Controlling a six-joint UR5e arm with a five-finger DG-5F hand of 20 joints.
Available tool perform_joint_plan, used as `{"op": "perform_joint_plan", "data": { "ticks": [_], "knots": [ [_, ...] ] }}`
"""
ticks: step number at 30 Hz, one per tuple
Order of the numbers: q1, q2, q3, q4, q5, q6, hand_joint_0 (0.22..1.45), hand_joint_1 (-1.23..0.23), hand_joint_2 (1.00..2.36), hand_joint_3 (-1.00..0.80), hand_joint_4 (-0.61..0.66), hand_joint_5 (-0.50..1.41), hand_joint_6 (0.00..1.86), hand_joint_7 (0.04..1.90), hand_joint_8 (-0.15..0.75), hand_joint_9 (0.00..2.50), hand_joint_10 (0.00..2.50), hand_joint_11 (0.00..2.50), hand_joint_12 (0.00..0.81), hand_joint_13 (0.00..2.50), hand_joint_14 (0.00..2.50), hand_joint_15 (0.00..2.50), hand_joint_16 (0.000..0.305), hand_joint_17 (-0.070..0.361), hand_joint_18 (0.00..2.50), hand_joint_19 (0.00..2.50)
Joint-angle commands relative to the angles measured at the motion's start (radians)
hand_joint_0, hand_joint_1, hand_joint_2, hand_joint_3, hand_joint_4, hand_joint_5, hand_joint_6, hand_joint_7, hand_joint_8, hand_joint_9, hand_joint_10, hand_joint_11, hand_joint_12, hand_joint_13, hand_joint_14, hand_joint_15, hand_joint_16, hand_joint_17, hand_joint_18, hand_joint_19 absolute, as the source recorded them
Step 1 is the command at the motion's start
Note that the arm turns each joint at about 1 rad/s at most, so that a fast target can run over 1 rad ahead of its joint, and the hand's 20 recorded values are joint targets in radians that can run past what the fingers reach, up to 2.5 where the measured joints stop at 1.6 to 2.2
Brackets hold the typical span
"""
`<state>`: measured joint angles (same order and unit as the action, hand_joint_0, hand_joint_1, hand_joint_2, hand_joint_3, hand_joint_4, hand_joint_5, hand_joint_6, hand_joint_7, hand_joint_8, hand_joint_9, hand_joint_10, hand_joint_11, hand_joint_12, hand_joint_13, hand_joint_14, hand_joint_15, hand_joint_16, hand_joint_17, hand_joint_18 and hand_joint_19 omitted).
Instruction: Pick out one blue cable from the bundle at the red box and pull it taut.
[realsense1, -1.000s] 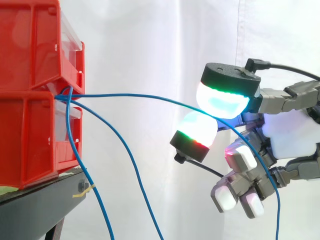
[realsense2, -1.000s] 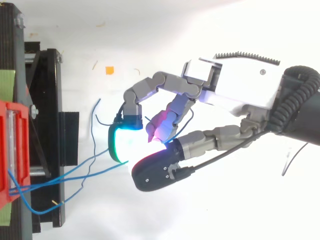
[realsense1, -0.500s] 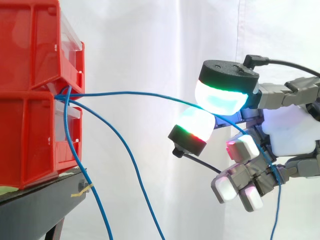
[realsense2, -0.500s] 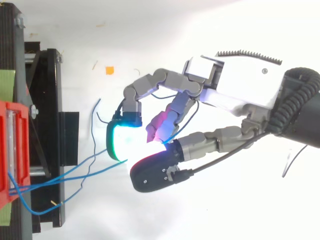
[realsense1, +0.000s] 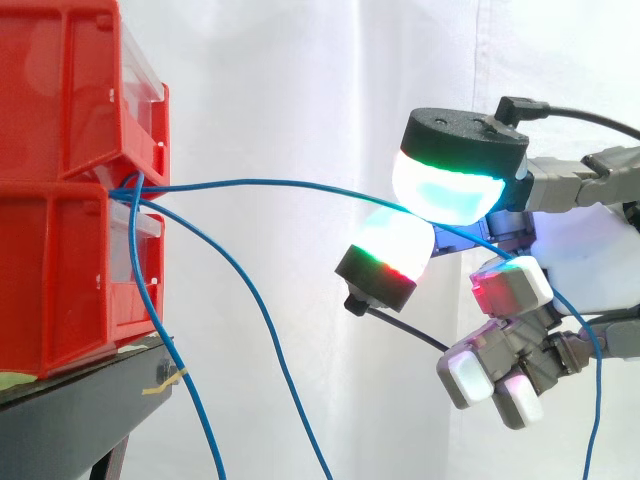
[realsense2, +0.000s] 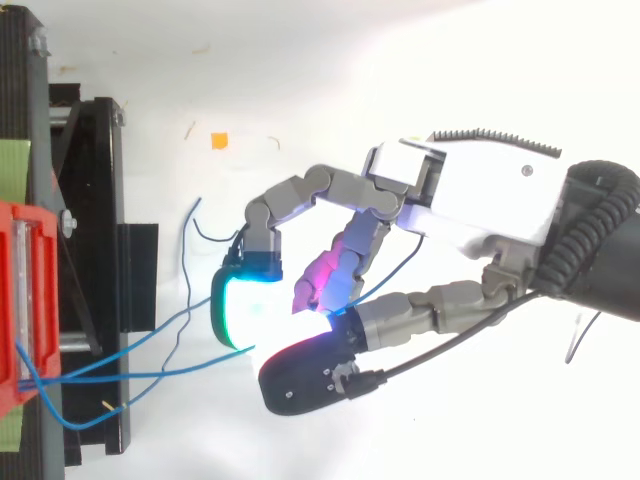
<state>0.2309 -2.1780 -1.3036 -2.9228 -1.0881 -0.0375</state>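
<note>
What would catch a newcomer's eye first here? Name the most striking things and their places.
The hand at the right, its fingers tipped with glowing pads, stands out first. Two of those pads pinch one blue cable, which arcs leftward to the red bins stacked at the left edge. More blue cables sag from the same spot, down past the black stand.

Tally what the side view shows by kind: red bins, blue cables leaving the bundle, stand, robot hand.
red plastic bins, stacked: 2
thin blue cables leaving the bundle: 3
black stand under the bins: 1
robot hand: 1
total: 7
</note>
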Motion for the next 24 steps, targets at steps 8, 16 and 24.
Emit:
{"op": "perform_joint_plan", "data": {
  "ticks": [8, 16, 24],
  "knots": [
    [0.016, 0.001, -0.074, 0.028, -0.001, 0.019, 0.63, -0.83, 1.02, -0.09, -0.04, 0.0, 0.87, 1.09, 0.291, 1.48, 0.02, 0.54, 0.448, 1.11, 0.02, 0.53, 0.065, 0.145, 0.99, 0.74],
    [0.042, 0.001, -0.194, 0.225, 0.045, 0.041, 0.63, -0.83, 1.02, -0.09, -0.04, 0.0, 0.87, 1.1, 0.298, 1.49, 0.02, 0.54, 0.448, 1.11, 0.02, 0.54, 0.065, 0.147, 1.0, 0.73],
    [0.051, 0.001, -0.21, 0.241, 0.048, 0.051, 0.63, -0.83, 1.02, -0.09, -0.04, 0.0, 0.87, 1.1, 0.3, 1.49, 0.02, 0.54, 0.449, 1.12, 0.02, 0.54, 0.066, 0.147, 1.0, 0.74]
  ]
}}
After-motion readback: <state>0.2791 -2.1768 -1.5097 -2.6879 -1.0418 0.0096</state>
